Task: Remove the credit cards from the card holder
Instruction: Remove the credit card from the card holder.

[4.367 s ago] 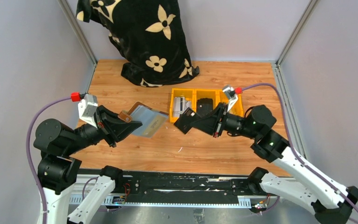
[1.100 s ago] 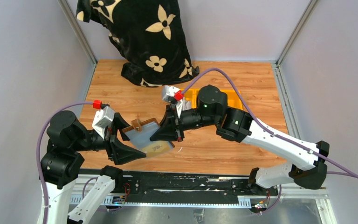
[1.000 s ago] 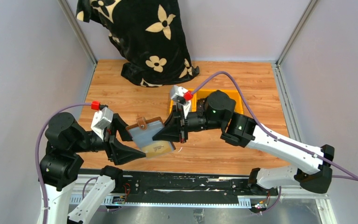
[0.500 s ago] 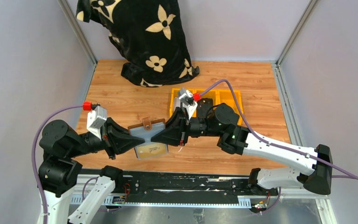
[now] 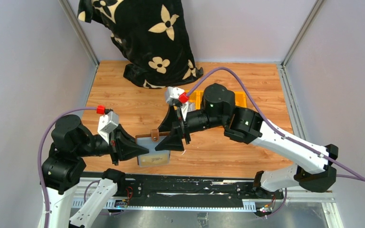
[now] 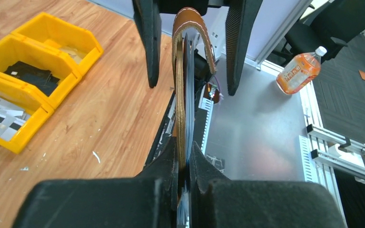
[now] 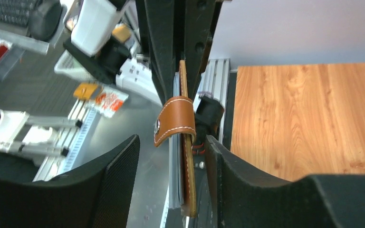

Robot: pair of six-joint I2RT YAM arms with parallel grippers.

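Top external view: the card holder (image 5: 148, 143) is held up off the table (image 5: 123, 102) in the lower middle of the frame, between the two arms. It is pinched tight at its left edge by the left gripper (image 5: 140, 148), so that it cannot drop or turn while it is worked on. In the left wrist view the holder is seen edge-on and upright, with the black fingers (image 6: 168, 161) pressed flat on its sides.

The right gripper (image 5: 164, 143) is spread wide and nothing is gripped by it. In the right wrist view its jaws are seen on both sides of the holder's end, where the brown tab (image 7: 176, 118) folds over. One jaw is just beside the leather and the other is apart from it. (The job seems to be shared: one side holds, the other picks.)

A pale card (image 5: 153, 161) seems to be seen through the clear sleeve at the holder's lower end, so the cards are judged not yet taken out. Whether the tab is snapped shut cannot be told.

Yellow bins (image 6: 24, 52) are set at the upper left of the left wrist view, likely as a place for things pulled out.
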